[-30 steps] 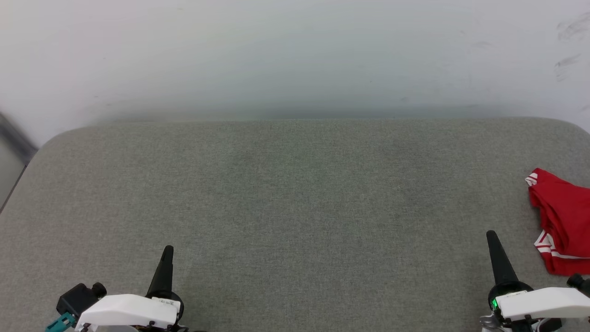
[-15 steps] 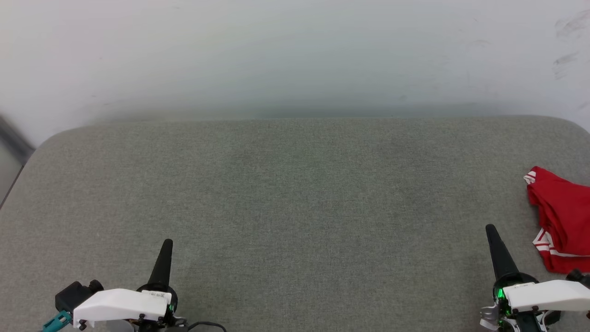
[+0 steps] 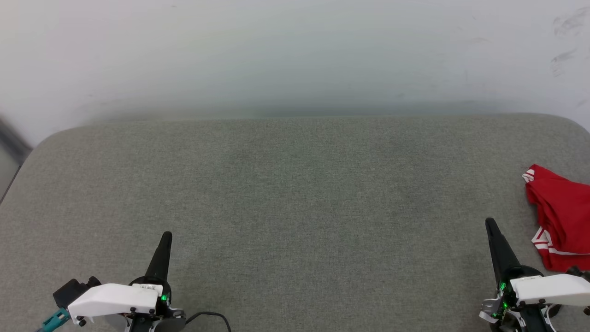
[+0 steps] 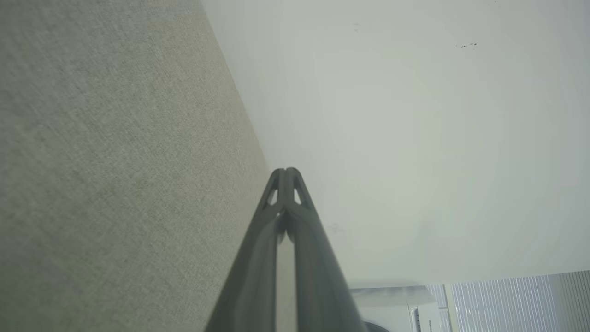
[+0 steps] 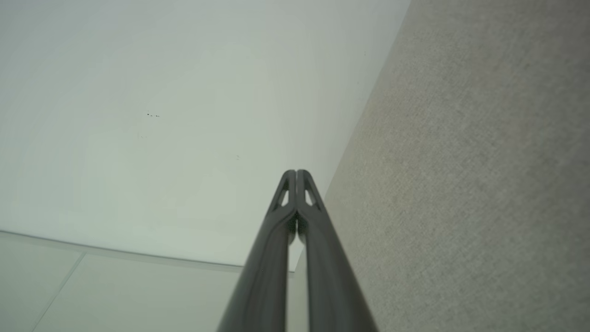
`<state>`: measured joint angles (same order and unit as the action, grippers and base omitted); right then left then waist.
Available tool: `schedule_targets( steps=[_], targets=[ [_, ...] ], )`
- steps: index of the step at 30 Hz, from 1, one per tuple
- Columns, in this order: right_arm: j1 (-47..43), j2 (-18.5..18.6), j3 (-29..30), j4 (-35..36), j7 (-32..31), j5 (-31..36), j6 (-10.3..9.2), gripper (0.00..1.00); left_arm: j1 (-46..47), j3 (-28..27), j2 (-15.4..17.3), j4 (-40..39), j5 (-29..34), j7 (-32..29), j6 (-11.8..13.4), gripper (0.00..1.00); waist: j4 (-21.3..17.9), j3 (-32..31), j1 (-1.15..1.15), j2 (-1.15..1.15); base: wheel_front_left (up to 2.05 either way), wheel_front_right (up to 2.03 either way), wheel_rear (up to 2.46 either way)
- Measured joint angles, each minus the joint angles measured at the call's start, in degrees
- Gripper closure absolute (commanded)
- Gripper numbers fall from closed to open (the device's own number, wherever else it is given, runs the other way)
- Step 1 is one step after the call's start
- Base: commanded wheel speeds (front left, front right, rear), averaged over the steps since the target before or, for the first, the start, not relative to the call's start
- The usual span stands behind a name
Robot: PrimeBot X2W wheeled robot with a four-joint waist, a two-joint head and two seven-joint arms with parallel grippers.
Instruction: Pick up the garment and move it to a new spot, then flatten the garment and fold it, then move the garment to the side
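Observation:
The garment (image 3: 563,216), bright red with white striped trim, lies crumpled at the right edge of the grey fabric surface (image 3: 295,193), partly cut off by the frame. My right gripper (image 3: 490,224) is shut and empty, pointing up the head view just left of the garment and apart from it. At the lower left my left gripper (image 3: 167,236) is shut with nothing in it. In the left wrist view the left gripper (image 4: 286,171) has its tips pressed together. The right gripper (image 5: 296,172) looks the same in the right wrist view.
A pale wall (image 3: 295,55) rises behind the surface's far edge. The surface has rounded corners at the far left and far right. A dark cable (image 3: 209,317) loops beside my left wrist. Window blinds (image 4: 507,299) show in the left wrist view's lower right.
Both grippers sit slightly higher in the head view than a second ago, still shut. The garment shows slightly higher and further left in the head view.

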<state>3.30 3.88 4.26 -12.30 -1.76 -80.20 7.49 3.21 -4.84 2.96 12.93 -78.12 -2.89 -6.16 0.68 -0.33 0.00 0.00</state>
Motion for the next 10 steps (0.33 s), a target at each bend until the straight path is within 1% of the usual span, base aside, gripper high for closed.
schedule_targets(
  steps=[10],
  targets=[
    [0.8, 0.0, 0.3, -0.6, -1.3, -4.4, 0.00, 1.00, 0.9, -0.6, 0.0, 0.3, -4.8, -1.3, -0.5, 1.00, -0.2, 0.2, 0.00, 0.00, 0.00, 0.00, 0.00]
  ],
)
